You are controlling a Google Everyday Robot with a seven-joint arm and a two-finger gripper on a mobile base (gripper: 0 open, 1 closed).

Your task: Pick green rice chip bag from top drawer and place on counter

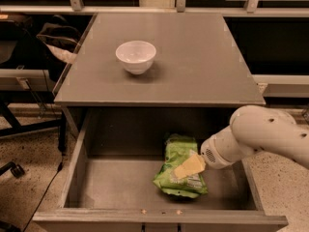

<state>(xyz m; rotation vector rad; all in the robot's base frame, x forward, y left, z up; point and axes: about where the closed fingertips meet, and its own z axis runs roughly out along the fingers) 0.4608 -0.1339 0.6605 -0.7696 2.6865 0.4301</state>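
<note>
- While the wide grey wooden top drawer (116,190) stood open across the lower half of the frame, the crinkly light-green rice chip bag (177,186) with its white label panel lay flat on the drawer's floor, right of centre and close to the front wall.
- The bag's long side ran from the upper to the lower frame, and its upper end reached into the shadow at the back of the drawer.
- The pale yellow claw (187,167), at the tip of the rounded white robot arm (263,139), hung over the middle of the bag and hid part of its face. The arm came in from the right edge of the frame, over the drawer's right wall.
- Whether the claw was spread, pressed together or pinching the bag could not be told from this angle.
- The flat, smooth grey rectangular tabletop (193,66) filled the upper centre of the frame, directly above the drawer opening.
- A small round white bowl (136,56) stood upright on the upper left part of the tabletop, well apart from the bag.
- A speckled stone floor (29,192) showed at the lower left, beside the drawer's left wall.
</note>
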